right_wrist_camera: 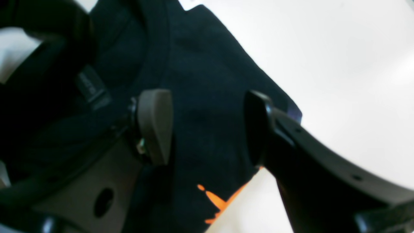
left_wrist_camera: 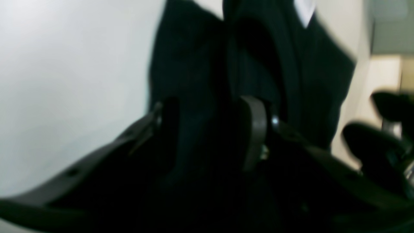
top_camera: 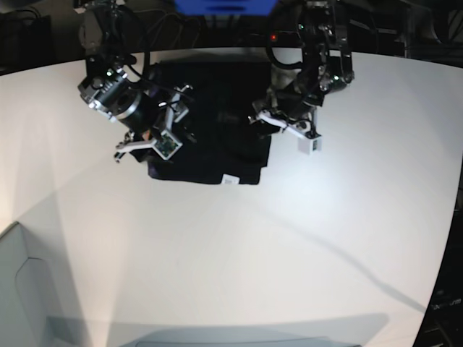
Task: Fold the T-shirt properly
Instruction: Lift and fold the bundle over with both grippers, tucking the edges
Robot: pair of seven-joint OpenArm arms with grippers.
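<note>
The black T-shirt [top_camera: 217,108] lies folded into a rough rectangle at the back middle of the white table [top_camera: 253,238], its small white tag [top_camera: 229,179] at the near edge. My right gripper [top_camera: 168,126] hovers over the shirt's left side. In the right wrist view the right gripper [right_wrist_camera: 207,126] is open, with black cloth and the orange mark [right_wrist_camera: 220,200] showing behind the gap. My left gripper [top_camera: 282,124] is at the shirt's right edge. The blurred left wrist view shows the left gripper [left_wrist_camera: 210,129] with fingers apart and dark cloth [left_wrist_camera: 291,81] between and beyond them.
Cables and dark equipment [top_camera: 217,29] line the table's back edge behind both arm bases. A pale box [top_camera: 14,289] stands at the near left corner. A dark blurred mechanical part [left_wrist_camera: 381,142] sits at the right of the left wrist view.
</note>
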